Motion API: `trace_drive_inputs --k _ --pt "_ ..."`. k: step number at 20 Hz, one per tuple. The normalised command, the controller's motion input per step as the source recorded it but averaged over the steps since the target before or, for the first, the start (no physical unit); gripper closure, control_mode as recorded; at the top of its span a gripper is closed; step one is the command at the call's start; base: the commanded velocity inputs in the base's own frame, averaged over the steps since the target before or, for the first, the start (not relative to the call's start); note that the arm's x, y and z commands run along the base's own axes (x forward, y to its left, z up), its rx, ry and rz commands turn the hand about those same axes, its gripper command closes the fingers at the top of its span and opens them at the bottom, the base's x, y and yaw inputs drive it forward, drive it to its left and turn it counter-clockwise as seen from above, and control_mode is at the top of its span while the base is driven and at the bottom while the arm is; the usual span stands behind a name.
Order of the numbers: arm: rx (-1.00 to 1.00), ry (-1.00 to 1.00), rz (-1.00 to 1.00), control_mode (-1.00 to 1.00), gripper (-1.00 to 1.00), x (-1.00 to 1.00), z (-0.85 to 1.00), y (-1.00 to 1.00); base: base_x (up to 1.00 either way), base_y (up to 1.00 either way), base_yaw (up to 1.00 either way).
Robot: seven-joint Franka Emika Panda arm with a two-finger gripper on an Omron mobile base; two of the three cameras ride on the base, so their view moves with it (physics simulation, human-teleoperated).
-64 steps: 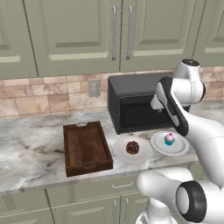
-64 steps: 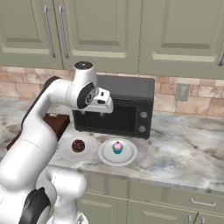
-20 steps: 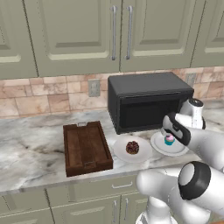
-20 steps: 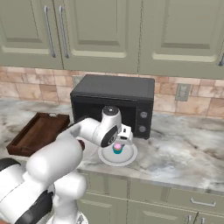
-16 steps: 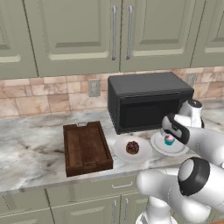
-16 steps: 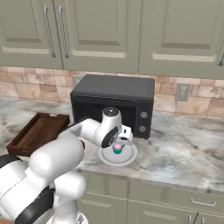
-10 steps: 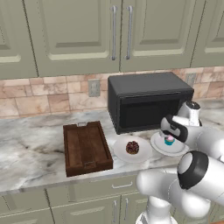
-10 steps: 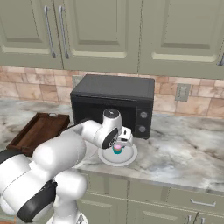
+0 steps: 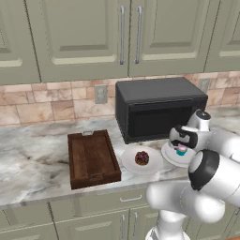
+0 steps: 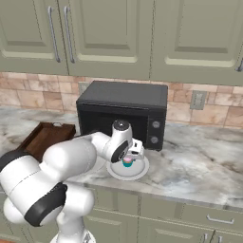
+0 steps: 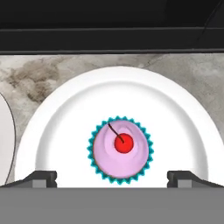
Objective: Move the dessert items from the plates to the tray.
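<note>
So the end effector (image 11: 112,177) is hanging right over the cupcake (image 11: 120,150), looking straight down at it. In the hand view its two dark fingertips (image 11: 41,177) sit far apart, one on each side of the cupcake with plenty of white plate between them and the teal wrapper, so it's spread wide and not touching anything. The cupcake has pink frosting and a red cherry on top, and it sits a bit above the middle of its plate (image 11: 61,118) in that view.

From the left base view you can see the cupcake (image 9: 181,150) on the plate (image 9: 169,156) nearest the arm, with the end effector (image 9: 183,141) just above it. Right beside that plate, toward the tray, is the second plate (image 9: 131,161) with the chocolate pastry (image 9: 142,158) in its middle. The two plates are just about touching at the rims, can't tell if they actually do. Further along the marble counter (image 9: 33,154) is the dark wooden tray (image 9: 92,158), close to the pastry plate, nothing in it.

Behind the plates is a black microwave (image 9: 159,108), door shut, against the tiled wall. Above that there are green cabinets (image 9: 126,35).

In the right base view the plate (image 10: 137,170) sits in front of the microwave (image 10: 124,112), and the tray (image 10: 45,135) pokes out behind the arm.
</note>
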Motion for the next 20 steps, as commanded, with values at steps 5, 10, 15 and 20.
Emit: trace_drive_inputs --k 5,10,15,20 --pt "0.0 0.0 0.0 -1.0 -1.0 0.13 -0.11 0.0 0.0 0.0 0.0" --pt "0.0 0.0 0.0 -1.0 -1.0 0.07 -0.12 -0.01 0.0 0.0 0.0" --pt "0.0 0.0 0.0 -1.0 -1.0 0.09 -0.13 -0.04 0.0 0.0 0.0" --pt "0.01 0.0 0.0 -1.0 -1.0 0.11 -0.12 -0.06 0.0 0.0 0.0"
